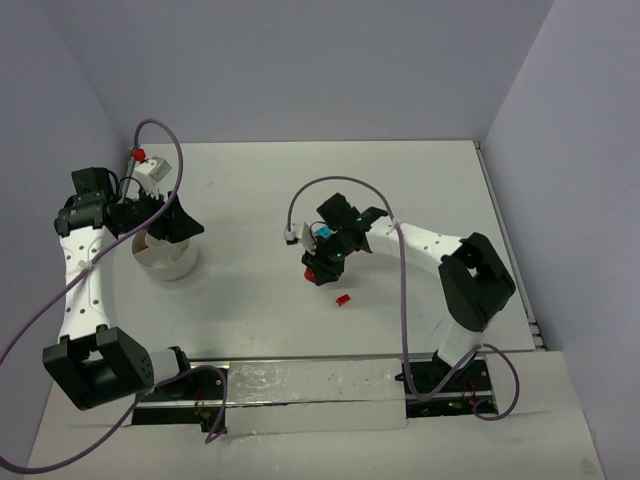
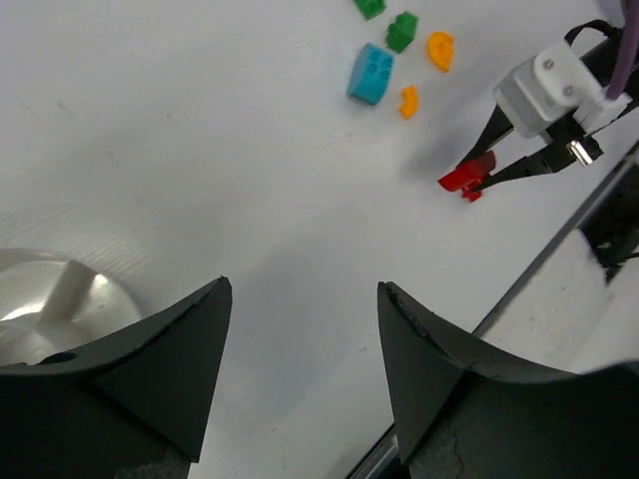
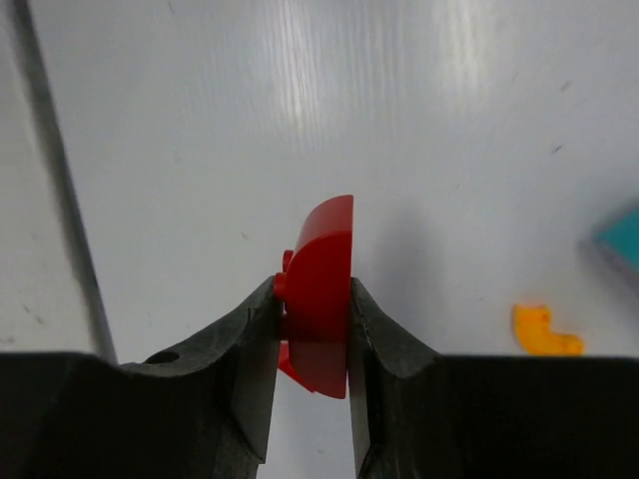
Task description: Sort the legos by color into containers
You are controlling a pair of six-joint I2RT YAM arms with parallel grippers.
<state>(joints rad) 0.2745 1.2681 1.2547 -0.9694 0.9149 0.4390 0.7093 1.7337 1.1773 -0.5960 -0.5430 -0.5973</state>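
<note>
Legos this small will likely feel weightless, hard and slick, so judge your grip by sight, not by load. Your right claw (image 3: 314, 291) is clamped on a curved red lego (image 3: 324, 249), one finger on each flat face and the rounded edge pointing away from the claw. That is the sound place to hold it; pads on the curve would probably squirt it out. Its shadow suggests it hangs just above the tabletop (image 3: 200, 120). Near the claw on its right lies an orange curved lego (image 3: 544, 332), and beyond that a cyan lego (image 3: 619, 244) at the edge of view. A second red lego (image 1: 343, 299) sits near the claw, on the side toward the arm bases. Well apart from it, your left claw (image 2: 300, 299) hovers with its jaws apart over the white bowl (image 2: 60, 299), where the red piece belongs. Release it low and gently, since it would probably bounce.
</note>
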